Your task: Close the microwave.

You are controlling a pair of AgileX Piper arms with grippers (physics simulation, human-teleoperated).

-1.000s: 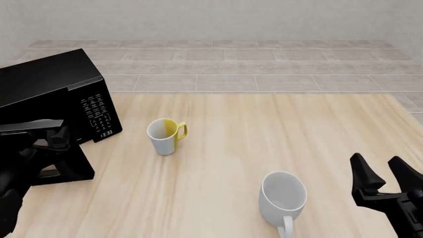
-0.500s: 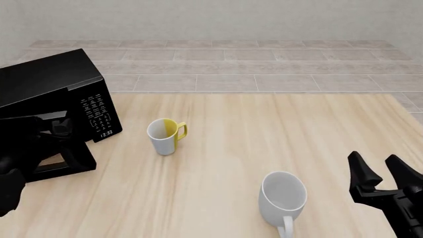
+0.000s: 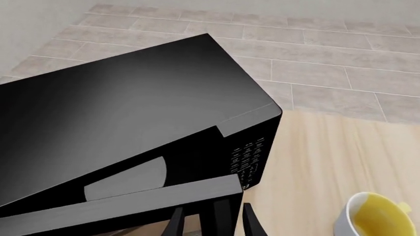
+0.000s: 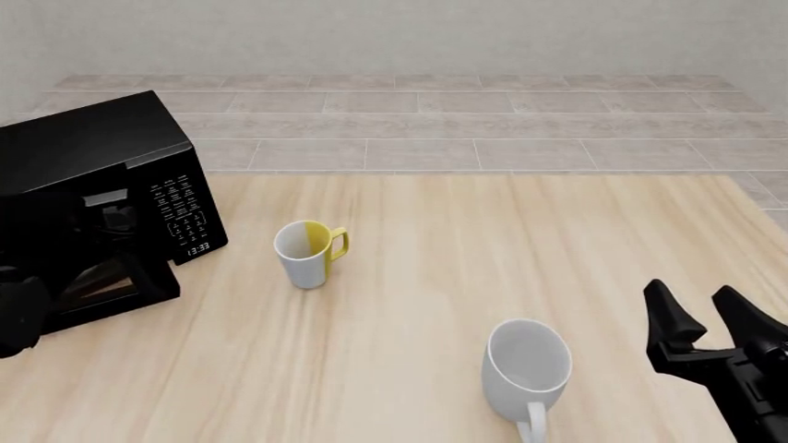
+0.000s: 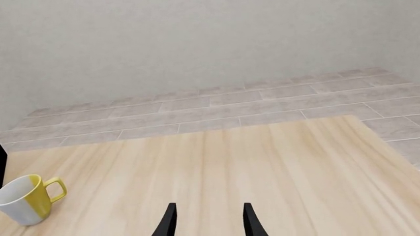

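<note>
The microwave sits at about nine o'clock on the table, its door ajar — the grey plate shows through the gap. The left gripper has its jaws spread astride the door's free edge. The body looks heavy and rigid, the door light on its hinge; a push near that free edge should swing it. The right gripper, at four o'clock, is spread and empty.
</note>
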